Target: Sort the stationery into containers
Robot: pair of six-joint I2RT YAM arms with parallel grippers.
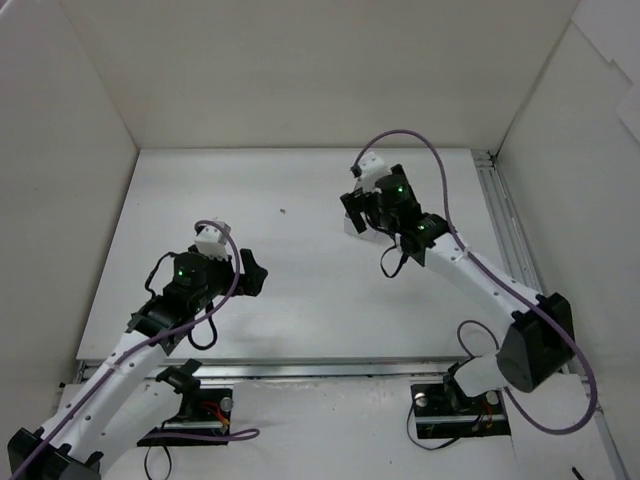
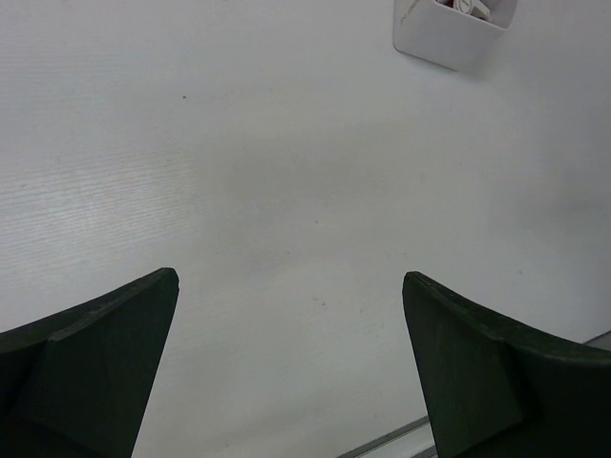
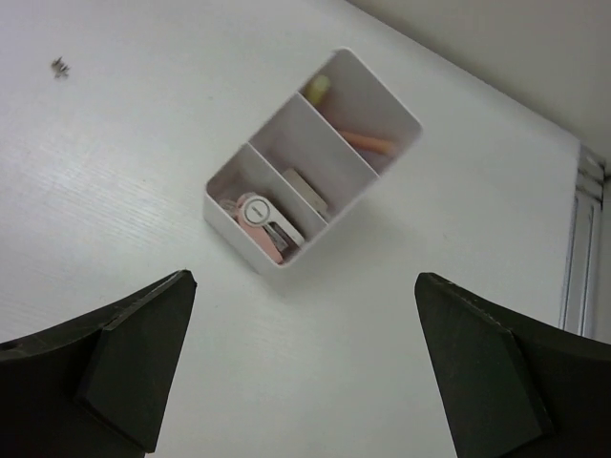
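Note:
The white three-compartment container (image 3: 232, 232) stands on the table ahead of my right gripper (image 3: 304, 279), whose jaws are wide open and hold nothing. Its near compartment holds a pink and white piece (image 3: 260, 221). A beige eraser block (image 3: 307, 191) lies in the middle one, and an orange pen (image 3: 368, 143) and a yellow-green pen (image 3: 318, 88) in the far one. From above, my right gripper (image 1: 352, 212) covers most of the container (image 1: 353, 229). My left gripper (image 2: 289, 277) is open over bare table, with a corner of the container (image 2: 444, 33) far ahead. In the top view the left gripper (image 1: 250, 272) sits left of centre.
A tiny dark speck (image 1: 283, 211) lies on the table left of the container. White enclosure walls stand on the left, back and right. A metal rail (image 1: 505, 230) runs along the table's right edge.

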